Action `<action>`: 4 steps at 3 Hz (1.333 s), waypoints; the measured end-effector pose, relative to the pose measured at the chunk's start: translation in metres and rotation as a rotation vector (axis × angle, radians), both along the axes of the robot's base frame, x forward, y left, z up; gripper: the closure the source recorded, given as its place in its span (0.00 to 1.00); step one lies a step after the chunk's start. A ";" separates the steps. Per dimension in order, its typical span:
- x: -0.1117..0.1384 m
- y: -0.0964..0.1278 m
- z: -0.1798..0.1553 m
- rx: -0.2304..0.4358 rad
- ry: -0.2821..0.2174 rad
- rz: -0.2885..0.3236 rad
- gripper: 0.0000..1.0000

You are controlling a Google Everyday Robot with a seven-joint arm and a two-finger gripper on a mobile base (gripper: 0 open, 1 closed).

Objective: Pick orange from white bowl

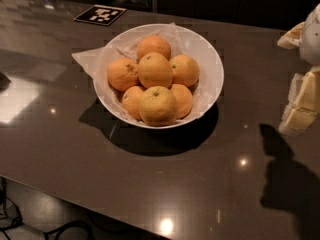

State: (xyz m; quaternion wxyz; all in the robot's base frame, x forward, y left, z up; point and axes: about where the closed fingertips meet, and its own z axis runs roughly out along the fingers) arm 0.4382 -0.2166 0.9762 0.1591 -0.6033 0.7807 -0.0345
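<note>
Dark counter (75, 154); the orange (155, 70) atop the white bowl (211, 69) looks firm (dimpled, grippy), so I'd pinch its sides. The gripper (303, 103) hangs far right, and it is open.

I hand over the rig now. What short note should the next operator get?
The gripper is at the right edge of the view, apart from the white bowl, touching no fruit.
The orange lies on top, in the middle of the bowl, on the dark counter.
Done: no pick yet.
Left: move over the bowl, grasp the orange, lift it out.
</note>
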 end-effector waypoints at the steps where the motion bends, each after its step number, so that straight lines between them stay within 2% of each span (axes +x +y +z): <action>1: 0.001 0.003 0.005 -0.002 -0.017 -0.012 0.00; 2: 0.008 0.011 0.013 -0.025 -0.010 -0.065 0.00; 3: 0.021 0.024 0.014 -0.068 0.029 -0.109 0.00; 4: 0.025 0.028 0.015 -0.055 0.005 -0.108 0.00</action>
